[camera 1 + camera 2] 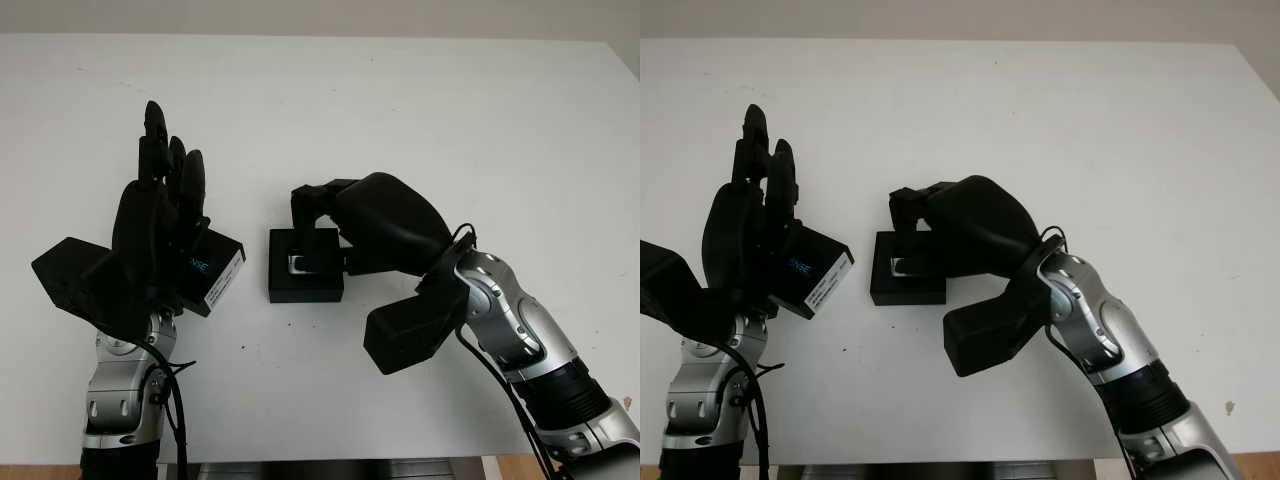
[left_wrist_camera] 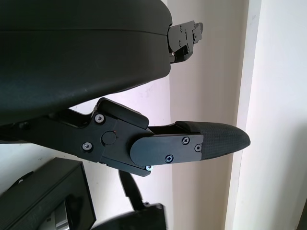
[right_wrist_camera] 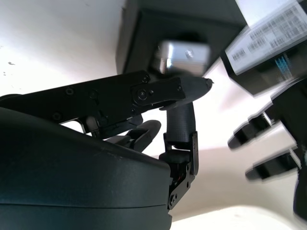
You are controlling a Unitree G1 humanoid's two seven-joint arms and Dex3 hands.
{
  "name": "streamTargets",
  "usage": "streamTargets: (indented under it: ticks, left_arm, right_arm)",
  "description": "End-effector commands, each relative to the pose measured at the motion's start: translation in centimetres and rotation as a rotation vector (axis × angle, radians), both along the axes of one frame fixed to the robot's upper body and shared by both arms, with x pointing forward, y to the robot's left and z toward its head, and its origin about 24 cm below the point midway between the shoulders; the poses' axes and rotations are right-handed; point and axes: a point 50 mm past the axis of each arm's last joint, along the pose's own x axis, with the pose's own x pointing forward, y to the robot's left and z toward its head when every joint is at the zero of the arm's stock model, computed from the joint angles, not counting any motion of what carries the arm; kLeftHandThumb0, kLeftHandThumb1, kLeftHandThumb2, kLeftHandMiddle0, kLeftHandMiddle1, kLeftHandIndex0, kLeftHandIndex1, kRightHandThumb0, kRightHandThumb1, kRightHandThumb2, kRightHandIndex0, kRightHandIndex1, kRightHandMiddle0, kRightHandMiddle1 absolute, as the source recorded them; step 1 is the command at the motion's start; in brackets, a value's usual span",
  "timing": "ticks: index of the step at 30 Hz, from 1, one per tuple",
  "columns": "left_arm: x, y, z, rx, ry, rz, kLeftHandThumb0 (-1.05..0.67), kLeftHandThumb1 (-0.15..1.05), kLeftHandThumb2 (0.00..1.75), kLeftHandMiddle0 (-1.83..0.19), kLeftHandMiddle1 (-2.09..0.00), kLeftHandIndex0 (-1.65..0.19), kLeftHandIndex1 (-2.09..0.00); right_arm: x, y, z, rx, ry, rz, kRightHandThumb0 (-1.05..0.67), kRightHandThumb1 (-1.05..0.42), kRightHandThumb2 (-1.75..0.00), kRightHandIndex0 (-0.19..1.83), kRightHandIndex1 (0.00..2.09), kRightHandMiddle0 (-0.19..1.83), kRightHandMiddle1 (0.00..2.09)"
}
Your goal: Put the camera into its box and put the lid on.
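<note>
Open black box (image 1: 305, 268) near the middle of the white bench (image 1: 400, 110), flat on the surface. Small silver and black camera (image 1: 300, 264) inside it, low in the recess, silver face seen from the right wrist view (image 3: 184, 53) too. Right hand (image 1: 330, 205) reaching in from the right side, shell above and beside the box, fingers (image 1: 312, 195) curled down over the far edge of the box, just above the camera; no firm grip visible, contact with the camera impossible to tell. From the right wrist view, one finger tip (image 3: 194, 86) just in front of the camera's silver face.

Left hand (image 1: 165, 215) raised at the left of the box, fingers pointing up and away, open by the black lid (image 1: 212, 268). Lid turned at an angle, resting on the bench, white label with small print (image 1: 226, 278) on the end facing the box. Lid near the box but apart from it, a strip of bare bench between.
</note>
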Motion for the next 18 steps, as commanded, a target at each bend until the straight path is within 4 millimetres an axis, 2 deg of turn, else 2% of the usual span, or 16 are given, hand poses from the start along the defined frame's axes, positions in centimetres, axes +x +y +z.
streamTargets:
  ticks: [1,12,18]
  left_arm:
    - [0.01,0.06,0.31,0.001,-0.018,-0.004,-0.8,1.05,0.49,0.19,0.0,0.19,0.0]
    - [-0.03,0.09,0.19,0.006,-0.017,-0.009,-0.81,1.05,0.49,0.19,0.0,0.19,0.0]
    - [-0.04,0.02,0.09,-0.007,-0.018,-0.001,-0.81,1.05,0.47,0.19,0.0,0.19,0.0]
  right_arm:
    - [-0.14,-0.09,0.93,0.057,0.003,0.0,-0.41,-1.05,-0.17,0.51,0.21,0.33,1.88]
    - [0.16,-0.54,1.83,0.115,0.006,-0.043,-0.4,-1.05,-0.13,0.51,0.23,0.4,1.92]
    - [0.25,-0.69,1.84,0.087,-0.024,-0.044,-0.44,-1.05,-0.09,0.5,0.25,0.42,1.84]
